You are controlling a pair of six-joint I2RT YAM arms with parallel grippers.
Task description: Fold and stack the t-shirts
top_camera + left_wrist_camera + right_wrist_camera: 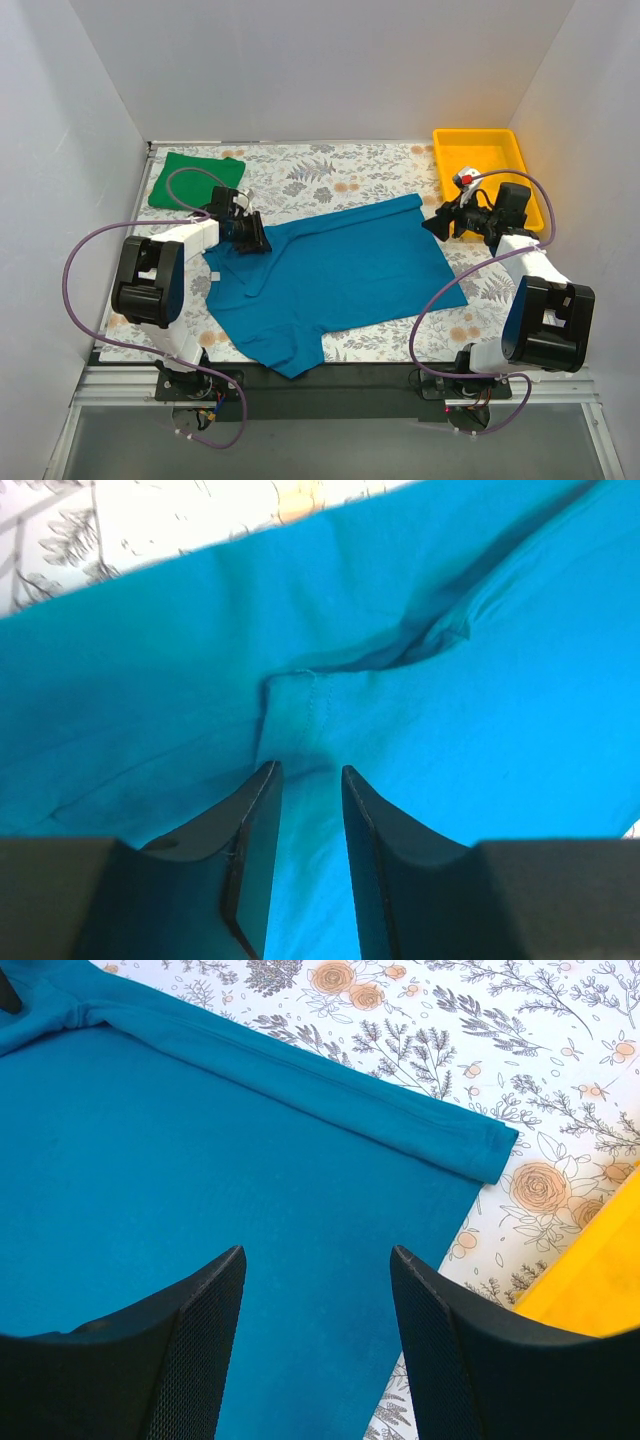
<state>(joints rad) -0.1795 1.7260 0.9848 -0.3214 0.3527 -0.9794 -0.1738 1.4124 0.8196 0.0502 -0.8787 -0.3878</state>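
- The table point(340, 165) is covered with a white cloth printed with grey leaf sprigs and pale orange flowers. A black strip and a metal rail run along its near edge, where the two arm bases are bolted.
- Plain white walls close in the left, far and right sides.
- A yellow plastic tray point(505, 145) sits in the far right corner of the table.
- The teal-blue t-shirt point(340, 280) lies spread across the middle of the table. Its hem points toward the tray and one sleeve reaches the near edge.
- The green t-shirt point(195, 180) lies folded in the far left corner, well apart from the teal-blue one.
- The left gripper point(308, 770) is low over the teal-blue shirt's left end, beside a stitched seam and a dark crease. Its fingers point(250, 850) stand only a narrow gap apart with blue cloth showing between them. I cannot tell whether any cloth is pinched.
- The right gripper point(318, 1255) hangs over the shirt near its far hem corner, just beside the tray. Its fingers point(200, 1350) are spread wide with nothing between them.
- Purple cables point(75, 270) loop from each arm.
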